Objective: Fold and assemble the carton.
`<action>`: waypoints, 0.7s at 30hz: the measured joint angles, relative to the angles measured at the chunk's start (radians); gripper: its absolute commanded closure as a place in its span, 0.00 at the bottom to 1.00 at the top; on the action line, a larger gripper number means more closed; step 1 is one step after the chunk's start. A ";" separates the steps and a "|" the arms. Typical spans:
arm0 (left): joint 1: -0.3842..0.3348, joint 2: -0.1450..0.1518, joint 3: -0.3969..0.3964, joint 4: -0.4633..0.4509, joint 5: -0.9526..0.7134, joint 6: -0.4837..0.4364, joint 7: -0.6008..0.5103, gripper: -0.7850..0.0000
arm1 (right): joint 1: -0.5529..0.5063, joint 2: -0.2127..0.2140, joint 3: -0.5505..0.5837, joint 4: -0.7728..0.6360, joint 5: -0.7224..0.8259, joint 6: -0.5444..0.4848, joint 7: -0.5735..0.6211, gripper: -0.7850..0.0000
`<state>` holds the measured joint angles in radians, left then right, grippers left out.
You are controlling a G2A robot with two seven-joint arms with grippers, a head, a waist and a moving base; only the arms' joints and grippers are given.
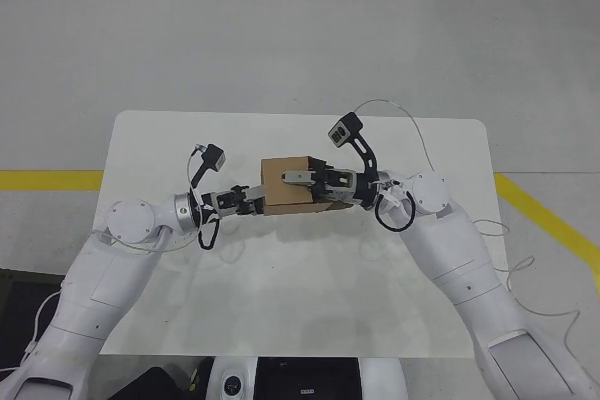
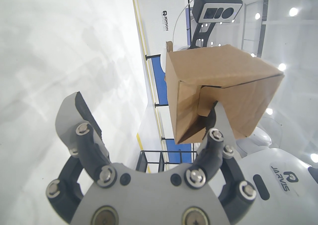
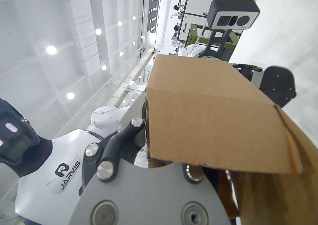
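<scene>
The left gripper was seen spread wide open. One finger was pushed into the folded end of the carton, and the other finger was left free over the table. The brown carton was held above the middle of the white table, between the two grippers, with its end flaps partly tucked. The right gripper was laid against the carton's opposite end and top; it was closed. Beyond the table, a yellow line was marked on the grey floor.
</scene>
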<state>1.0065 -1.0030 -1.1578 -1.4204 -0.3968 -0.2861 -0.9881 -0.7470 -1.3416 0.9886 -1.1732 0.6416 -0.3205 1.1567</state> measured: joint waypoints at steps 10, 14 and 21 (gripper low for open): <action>-0.021 -0.012 0.025 0.015 -0.012 -0.007 -0.004 0.00 | -0.004 0.001 0.010 -0.004 -0.006 0.006 0.005 1.00; -0.023 -0.013 0.023 0.020 -0.005 -0.005 -0.002 0.00 | -0.004 0.001 0.014 -0.003 -0.013 0.006 0.007 1.00; -0.014 -0.002 -0.024 0.028 0.038 0.002 -0.001 0.00 | 0.003 0.009 0.028 0.020 -0.079 0.022 -0.001 1.00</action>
<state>0.9924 -1.0050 -1.1816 -1.3921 -0.3586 -0.2845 -0.9887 -0.7436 -1.3325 1.0162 -1.1528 0.5623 -0.2988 1.1559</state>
